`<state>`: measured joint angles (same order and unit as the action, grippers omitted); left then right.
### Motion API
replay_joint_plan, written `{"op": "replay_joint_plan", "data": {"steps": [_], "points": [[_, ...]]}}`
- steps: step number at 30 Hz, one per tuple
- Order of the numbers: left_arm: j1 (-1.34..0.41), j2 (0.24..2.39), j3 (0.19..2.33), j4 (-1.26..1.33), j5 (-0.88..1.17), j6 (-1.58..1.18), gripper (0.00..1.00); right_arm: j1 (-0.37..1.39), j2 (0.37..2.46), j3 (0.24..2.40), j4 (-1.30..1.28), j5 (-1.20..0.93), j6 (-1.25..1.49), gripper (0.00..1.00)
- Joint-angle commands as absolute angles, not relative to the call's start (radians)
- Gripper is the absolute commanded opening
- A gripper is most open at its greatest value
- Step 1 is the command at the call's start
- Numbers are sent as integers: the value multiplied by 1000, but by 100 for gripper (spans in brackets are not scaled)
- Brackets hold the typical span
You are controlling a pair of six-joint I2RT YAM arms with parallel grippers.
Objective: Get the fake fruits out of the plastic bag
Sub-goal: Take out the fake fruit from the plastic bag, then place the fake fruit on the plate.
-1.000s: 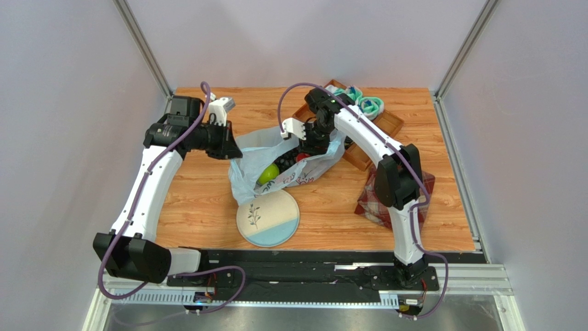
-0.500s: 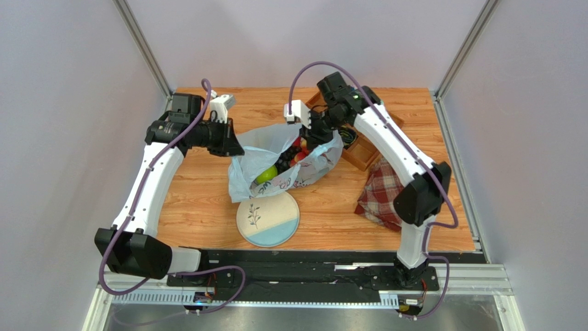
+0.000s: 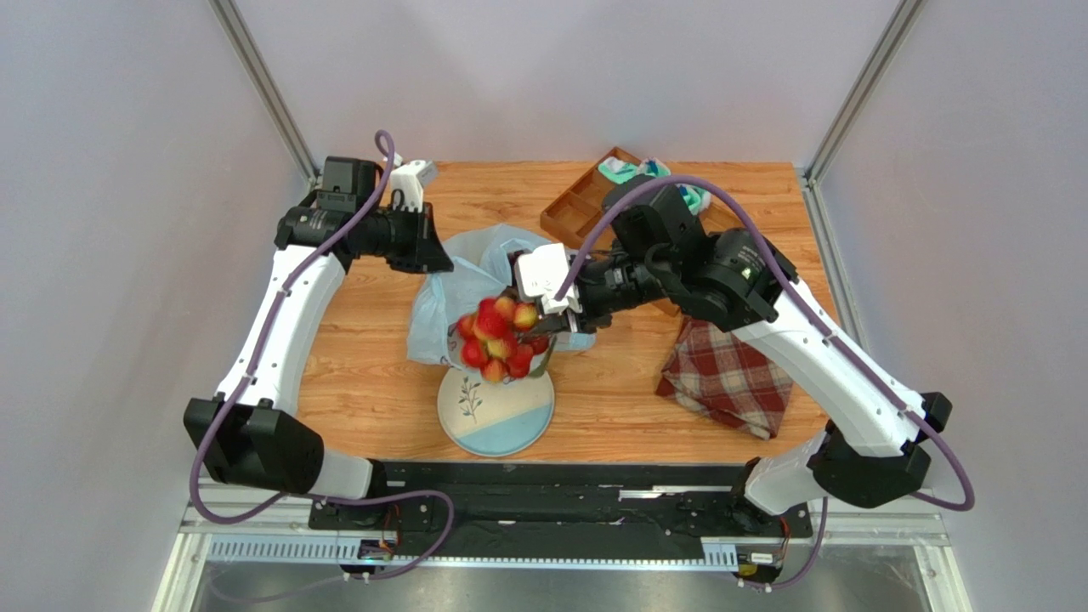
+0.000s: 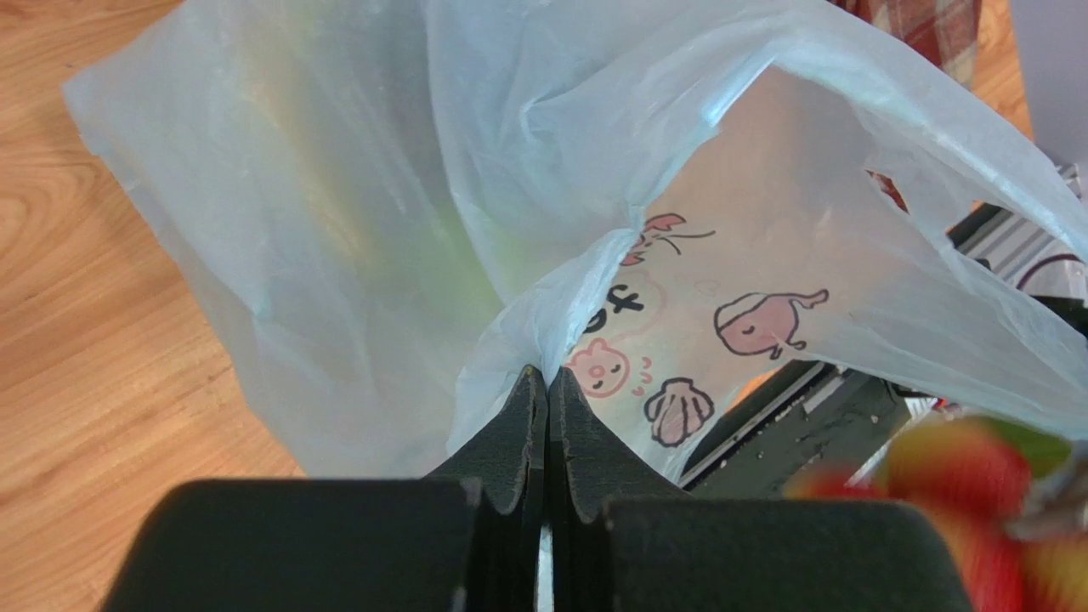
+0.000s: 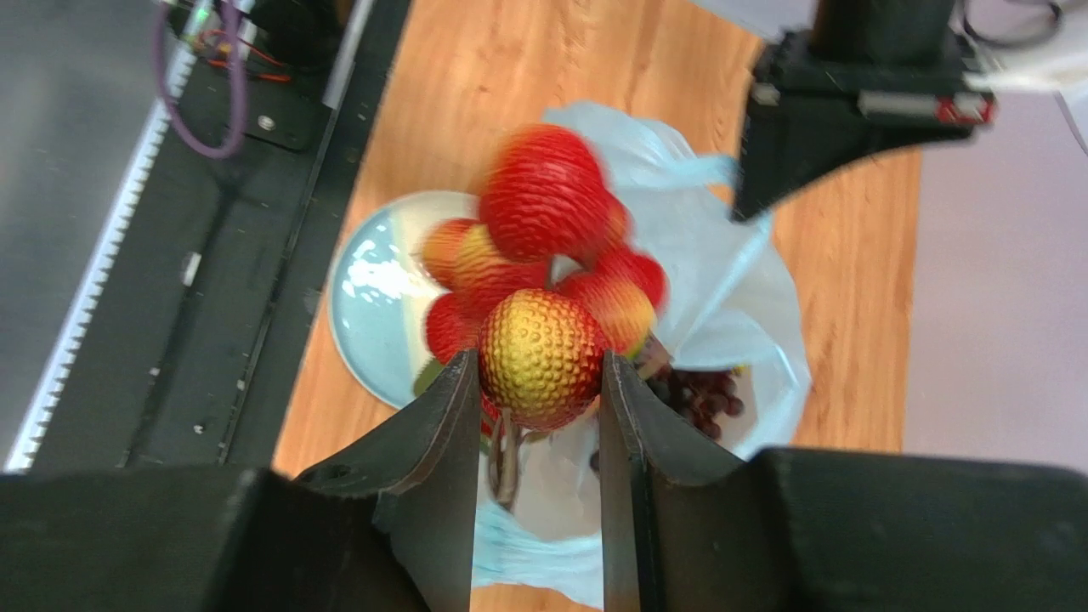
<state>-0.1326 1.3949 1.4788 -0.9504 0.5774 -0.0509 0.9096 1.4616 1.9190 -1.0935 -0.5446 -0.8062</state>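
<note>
The pale-blue plastic bag point(image 3: 475, 278) lies on the wooden table, its printed side showing in the left wrist view point(image 4: 715, 281). My left gripper point(image 3: 429, 262) is shut on the bag's edge point(image 4: 547, 372) at its far left. My right gripper point(image 3: 542, 329) is shut on the cluster of small red fruits point(image 3: 498, 339), held in the air over the bag's near side and the plate; the cluster is in the middle of the right wrist view point(image 5: 543, 287). Dark purple grapes point(image 5: 700, 393) lie inside the bag. The green fruit and banana are hidden.
A round cream and pale-blue plate point(image 3: 496, 406) lies near the front edge, also under the cluster in the right wrist view point(image 5: 370, 300). A wooden tray point(image 3: 590, 202) with teal-white socks point(image 3: 691, 195) stands at the back right. A red plaid cloth point(image 3: 725, 376) lies at the right.
My right gripper has lifted the red fruit cluster out of the bag and carried it toward the front, over the plate. The left gripper has kept hold of the bag's edge.
</note>
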Motion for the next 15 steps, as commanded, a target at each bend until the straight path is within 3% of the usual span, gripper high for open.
{"op": "replay_joint_plan", "data": {"steps": [1,7,15], "points": [[-106,1445,1558,-939,546,-51,0,998,1463,1930,-992,-563,-730,1],[-66,1489,1603,-946,560,-57,0,1089,1549,2010,-928,-623,-597,0],[-31,1494,1634,-927,610,-90,0,1092,1644,1801,-789,-695,-463,0]]}}
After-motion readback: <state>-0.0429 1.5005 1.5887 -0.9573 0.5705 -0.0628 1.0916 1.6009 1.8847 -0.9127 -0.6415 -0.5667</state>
